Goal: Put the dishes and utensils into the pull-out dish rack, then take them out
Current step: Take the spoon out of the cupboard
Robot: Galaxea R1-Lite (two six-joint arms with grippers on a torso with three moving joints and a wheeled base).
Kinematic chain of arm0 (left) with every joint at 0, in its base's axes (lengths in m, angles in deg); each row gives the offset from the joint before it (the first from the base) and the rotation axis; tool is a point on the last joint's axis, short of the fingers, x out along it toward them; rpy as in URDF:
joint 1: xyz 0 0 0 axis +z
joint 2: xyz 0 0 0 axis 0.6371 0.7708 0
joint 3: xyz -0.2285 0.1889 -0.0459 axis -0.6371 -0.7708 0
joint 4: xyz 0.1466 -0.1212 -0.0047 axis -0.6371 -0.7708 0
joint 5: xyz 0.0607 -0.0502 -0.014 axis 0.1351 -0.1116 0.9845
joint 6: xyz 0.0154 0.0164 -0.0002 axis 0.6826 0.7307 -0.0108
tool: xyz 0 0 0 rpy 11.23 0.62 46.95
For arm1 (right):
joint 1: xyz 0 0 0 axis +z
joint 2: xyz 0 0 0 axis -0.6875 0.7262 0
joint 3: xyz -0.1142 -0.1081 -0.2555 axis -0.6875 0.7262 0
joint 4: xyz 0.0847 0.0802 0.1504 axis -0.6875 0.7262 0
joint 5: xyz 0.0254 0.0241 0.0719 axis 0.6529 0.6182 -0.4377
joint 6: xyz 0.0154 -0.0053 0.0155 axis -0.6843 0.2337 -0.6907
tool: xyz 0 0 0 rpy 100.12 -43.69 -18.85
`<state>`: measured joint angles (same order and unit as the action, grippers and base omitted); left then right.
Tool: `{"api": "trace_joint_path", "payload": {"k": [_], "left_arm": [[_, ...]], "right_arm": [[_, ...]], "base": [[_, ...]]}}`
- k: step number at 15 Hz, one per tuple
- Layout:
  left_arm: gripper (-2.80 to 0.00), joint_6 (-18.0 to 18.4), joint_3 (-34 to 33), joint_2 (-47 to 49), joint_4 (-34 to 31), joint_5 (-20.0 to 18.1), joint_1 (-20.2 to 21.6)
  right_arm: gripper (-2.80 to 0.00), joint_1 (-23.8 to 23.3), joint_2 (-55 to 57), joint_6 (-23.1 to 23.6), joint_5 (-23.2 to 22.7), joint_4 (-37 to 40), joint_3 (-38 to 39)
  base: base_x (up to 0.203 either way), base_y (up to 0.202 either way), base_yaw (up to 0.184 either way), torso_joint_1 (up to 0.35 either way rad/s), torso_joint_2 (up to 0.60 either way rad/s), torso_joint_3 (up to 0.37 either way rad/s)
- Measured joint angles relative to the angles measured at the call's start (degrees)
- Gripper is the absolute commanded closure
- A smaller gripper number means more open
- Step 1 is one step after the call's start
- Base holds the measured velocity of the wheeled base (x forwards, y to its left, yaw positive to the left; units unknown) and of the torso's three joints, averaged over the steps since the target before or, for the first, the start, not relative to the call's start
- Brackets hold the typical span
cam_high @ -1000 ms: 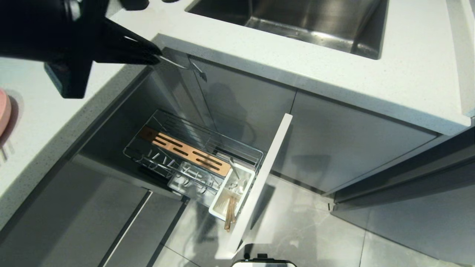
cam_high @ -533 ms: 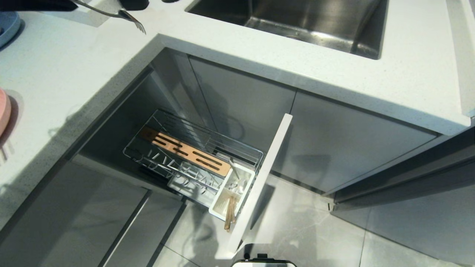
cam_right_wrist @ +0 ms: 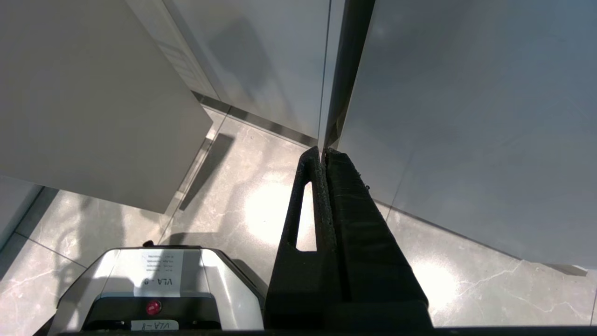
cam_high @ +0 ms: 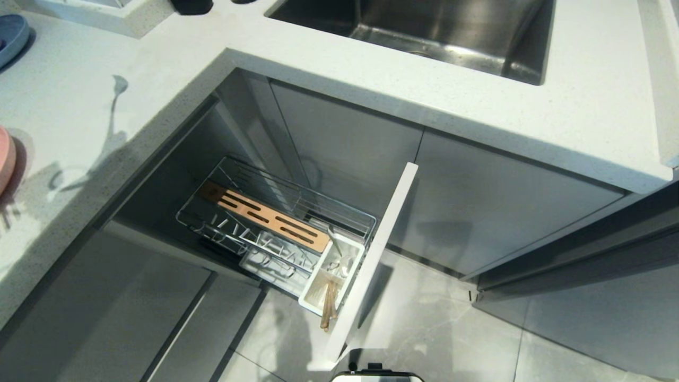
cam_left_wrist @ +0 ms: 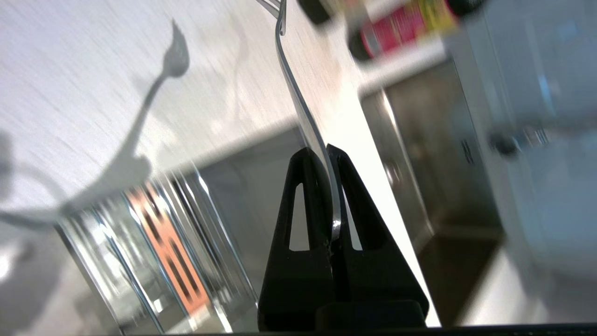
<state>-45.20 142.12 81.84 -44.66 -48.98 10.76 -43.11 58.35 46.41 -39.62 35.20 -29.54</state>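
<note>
Your left claw (cam_left_wrist: 322, 151) is pinched narrow on the handle of a slim grey metal utensil (cam_left_wrist: 298, 100). The handle runs straight out from the fingertips and its head is cut off at the edge of the left wrist view. A second ago this claw and its arm filled the head view's upper left corner. Half a second ago only the utensil and the claw's tip showed there, and now neither shows in that view.

Beneath the claw is the white countertop (cam_left_wrist: 70, 93), with the utensil's shadow (cam_left_wrist: 172, 56) lying across it. The counter's edge crosses close under the fingers. Below that edge hangs the pull-out dish rack (cam_high: 276, 223), drawn out with its tan wooden strip (cam_high: 265, 217) uppermost. The rack has not shifted.

At the rack's outer end, the white utensil cup (cam_high: 331, 276) holds the chopsticks (cam_high: 329, 307), hard against the pale cabinet front (cam_high: 371, 260). The rack's wire slots are bare.

On the counter, the pink plate (cam_high: 4, 159) sits at the head view's left border, with broad bare surface between it and the counter's edge. The blue plate (cam_high: 10, 32) sits at the far corner. The steel sink (cam_high: 424, 32) lies farther still.

Your right claw (cam_right_wrist: 323, 149) is closed on nothing, low near the floor beside the cabinet doors.
</note>
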Motion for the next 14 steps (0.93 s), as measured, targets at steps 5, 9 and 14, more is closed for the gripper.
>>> {"api": "trace_joint_path", "payload": {"k": [5, 9, 14], "left_arm": [[0.00, 8.13, -5.92, -1.28, 9.97, -0.74, 15.68], [0.00, 14.89, -15.87, -3.86, 19.69, -6.77, 28.31], [0.00, 19.04, -30.16, -8.39, 27.14, -14.20, 38.22]], "right_arm": [[0.00, -0.02, 0.00, 0.00, 0.00, 0.00, 0.00], [0.00, -0.02, 0.00, 0.00, 0.00, 0.00, 0.00], [0.00, 0.00, 0.00, 0.00, 0.00, 0.00, 0.00]], "base": [[0.000, 0.000, 0.000, 0.000, 0.00, 0.000], [0.000, 0.000, 0.000, 0.000, 0.00, 0.000], [0.000, 0.000, 0.000, 0.000, 0.00, 0.000]]}}
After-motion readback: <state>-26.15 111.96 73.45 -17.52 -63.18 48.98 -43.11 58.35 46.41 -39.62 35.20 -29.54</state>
